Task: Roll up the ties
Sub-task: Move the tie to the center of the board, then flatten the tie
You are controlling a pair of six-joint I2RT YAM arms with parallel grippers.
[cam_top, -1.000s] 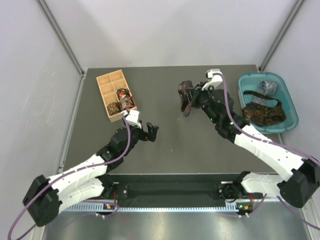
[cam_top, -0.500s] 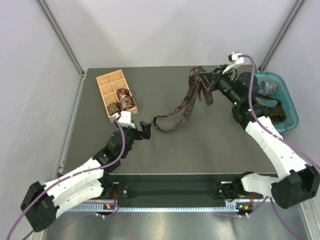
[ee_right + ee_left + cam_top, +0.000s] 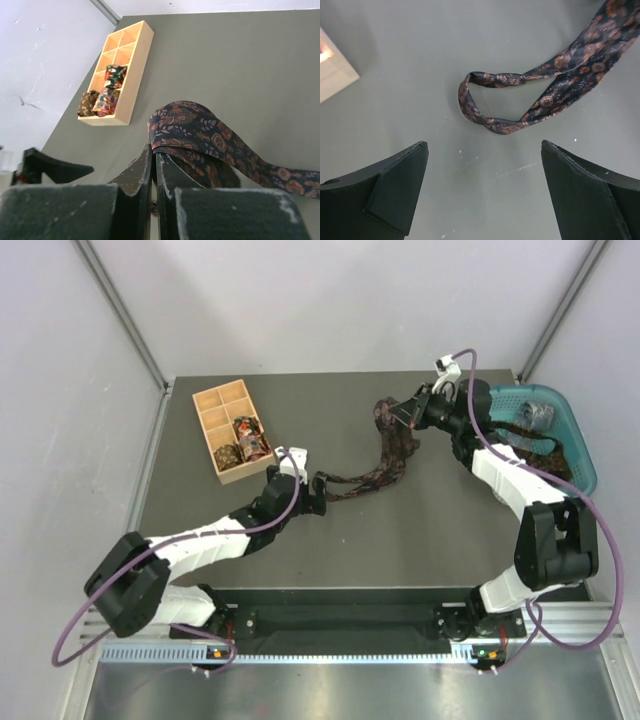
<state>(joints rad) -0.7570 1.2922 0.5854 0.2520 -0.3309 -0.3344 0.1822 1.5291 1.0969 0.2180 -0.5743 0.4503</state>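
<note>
Dark grey matte table (image 3: 350,540), faintly scuffed, inside pale walls (image 3: 60,390). Right gripper (image 3: 403,412) clamped narrow on a paisley tie (image 3: 385,455); left gripper (image 3: 318,492) spread wide near its looped end.

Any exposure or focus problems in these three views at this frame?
Left wrist: the tie is sharp, but the wooden box corner is blown out. Right wrist: the right gripper body nearest the lens is blurred; tie and box beyond look in focus. Top external: even light, soft shadows, no glare on the table.
</note>
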